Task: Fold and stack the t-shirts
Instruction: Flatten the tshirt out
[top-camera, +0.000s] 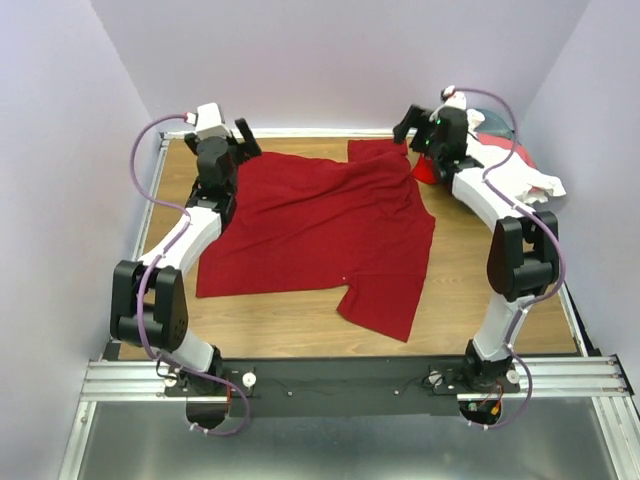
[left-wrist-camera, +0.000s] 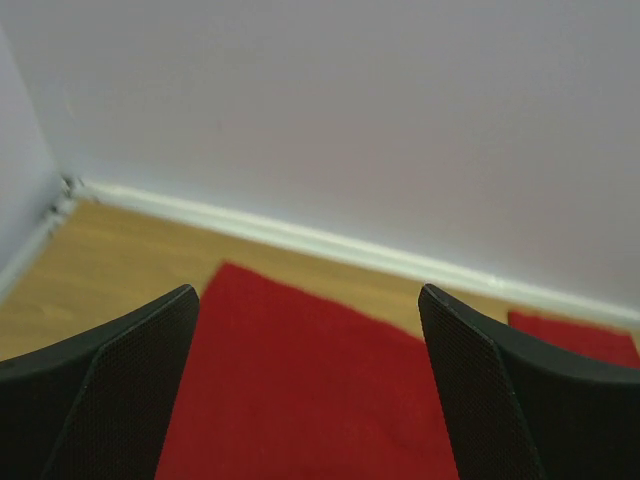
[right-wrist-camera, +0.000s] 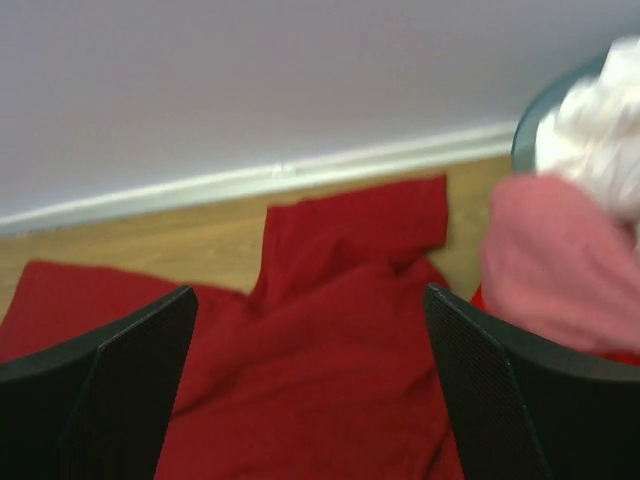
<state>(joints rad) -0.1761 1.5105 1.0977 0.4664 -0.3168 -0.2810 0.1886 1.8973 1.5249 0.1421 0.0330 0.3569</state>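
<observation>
Crimson t-shirt (top-camera: 320, 230) beneath left gripper (left-wrist-camera: 307, 292)

A wooden tabletop (top-camera: 270, 325) is seen, bare grain shown along its near side. It is closed in by pale lilac walls: a back wall (top-camera: 330, 60) behind it, a left wall (top-camera: 50, 200) and a right wall (top-camera: 610, 150) beside it. A white strip (top-camera: 300, 132) is run along its far edge. An aluminium rail (top-camera: 130, 378) is fixed at its near edge, with a grey metal sheet (top-camera: 330, 445) laid nearer still.
</observation>
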